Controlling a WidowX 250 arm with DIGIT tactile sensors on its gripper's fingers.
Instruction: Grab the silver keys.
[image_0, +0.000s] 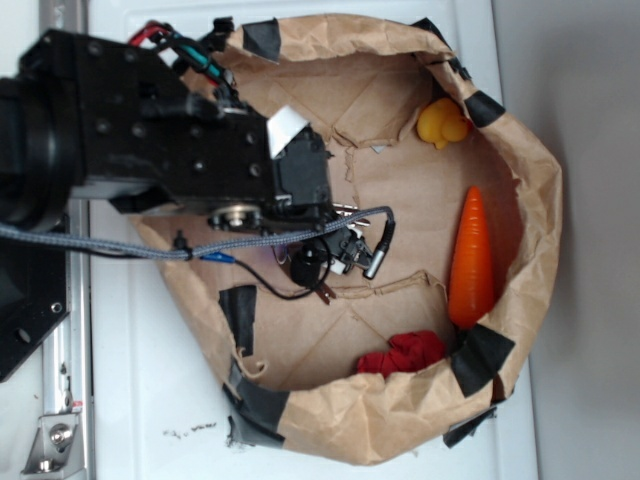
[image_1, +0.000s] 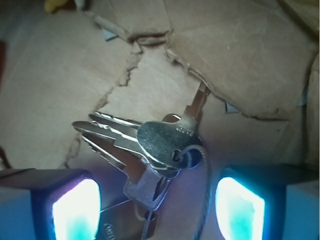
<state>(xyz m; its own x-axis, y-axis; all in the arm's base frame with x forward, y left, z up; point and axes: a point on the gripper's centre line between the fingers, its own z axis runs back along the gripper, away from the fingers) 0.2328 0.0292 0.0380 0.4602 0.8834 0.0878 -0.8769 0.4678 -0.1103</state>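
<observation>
Exterior view: a shallow basin formed from crumpled brown paper (image_0: 535, 200), patched at the rim with strips of black tape, is seen lying on a white surface (image_0: 140, 400). The black robot arm (image_0: 150, 130) is reached in from the left side of the frame, and its gripper (image_0: 335, 250) is held over the paper floor near the middle of the basin. A grey braided cable (image_0: 200, 240) is draped along the arm's lower edge. Against the far wall a long orange carrot (image_0: 472, 260) is laid, with a small yellow rubber duck (image_0: 442, 124) near one end of it and a crumpled red cloth (image_0: 405, 352) near the other. The keys are largely hidden by the gripper in this view; only a sliver of metal is glimpsed beside it.

In the wrist view, the small bunch of shiny silver-grey metal keys (image_1: 160, 142) is shown fanned out flat on the torn brown paper, joined on a thin ring, directly between the two fingers. The fingers (image_1: 75, 207), lit blue-white on their inner faces, are spread apart at either side of the bunch, and nothing is clamped between them. Whether the fingertips are touching the paper cannot be told. A torn seam in the paper is seen running just beyond the keys.
</observation>
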